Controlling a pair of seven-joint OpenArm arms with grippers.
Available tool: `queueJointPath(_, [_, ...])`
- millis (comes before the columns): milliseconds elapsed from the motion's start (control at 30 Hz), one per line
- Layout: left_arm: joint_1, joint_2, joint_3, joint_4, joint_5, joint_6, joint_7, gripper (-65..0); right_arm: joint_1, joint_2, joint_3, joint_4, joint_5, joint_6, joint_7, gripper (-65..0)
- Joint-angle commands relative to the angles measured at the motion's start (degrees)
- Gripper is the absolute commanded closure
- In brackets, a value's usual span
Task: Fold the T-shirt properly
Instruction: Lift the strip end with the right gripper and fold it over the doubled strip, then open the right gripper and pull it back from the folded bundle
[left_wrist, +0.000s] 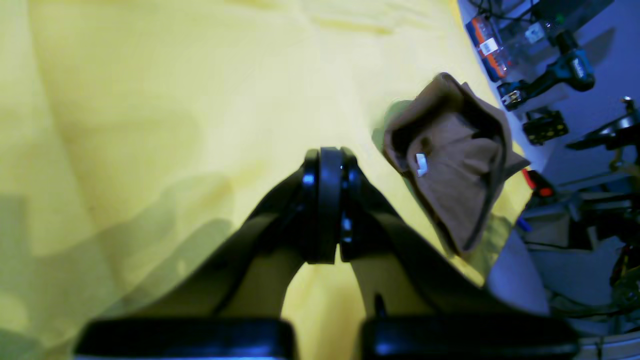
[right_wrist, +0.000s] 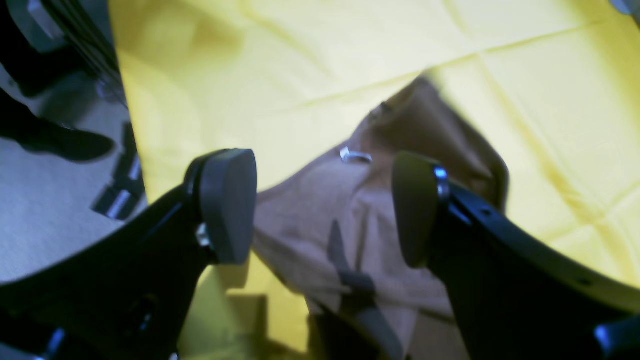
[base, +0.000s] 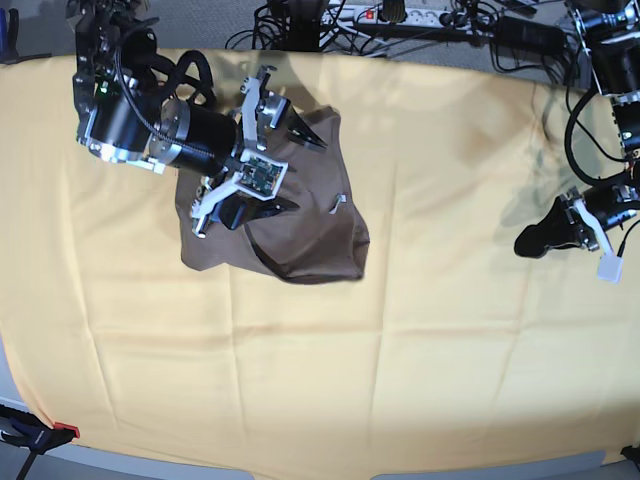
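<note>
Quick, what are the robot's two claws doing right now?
Left gripper: shut, holding nothing, above the yellow cloth.
Right gripper: open, over the T-shirt.

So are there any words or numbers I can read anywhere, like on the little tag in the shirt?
No text here can be read.
Tag inside the T-shirt: white, too small and blurred to read.
Bottle label beyond the yellow cloth: a white patch, blurred.
Cordless drill: a pale mark on its body, unreadable.
The pincers carry no lettering that shows.
</note>
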Motion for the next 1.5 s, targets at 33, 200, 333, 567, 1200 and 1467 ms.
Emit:
queueJointPath(33, [-1.01,-1.4,-0.42,0.79,-1.43,-0.43,-1.07,0.0,-0.37,0.59,0.24,0.94,-1.46,0.06,1.51,-44.1])
queueJointPath(200, [-1.03,-1.4,-0.42,0.76,-1.43,-0.43,-1.07,0.0,-0.42,0.57,0.22,0.37,-13.25,-4.7,9.31,-44.1])
queueJointPath(333, [-1.03,-1.4,-0.42,0.79,-1.43,-0.43,-1.09,0.0,-0.7,1.46,0.22,0.37,-9.97,-2.01,6.88,-44.1])
queueJointPath(567, [-0.68,-1.44,-0.42,0.76,-1.43,-0.43,-1.05,0.0,-1.29,5.44,0.22,0.39,-2.86,0.06,1.07,-44.1])
queueJointPath(1200, [-0.7,-1.42,-0.42,0.76,-1.43,-0.43,-1.07,0.0,-2.67,12.13,0.22,-7.43,-17.11,-1.55,9.2,-43.0])
queueJointPath(1467, [-0.7,-1.42,-0.42,0.76,-1.43,-0.43,-1.07,0.0,-2.64,12.15,0.22,-7.43,-17.16,-1.6,10.6,-2.2])
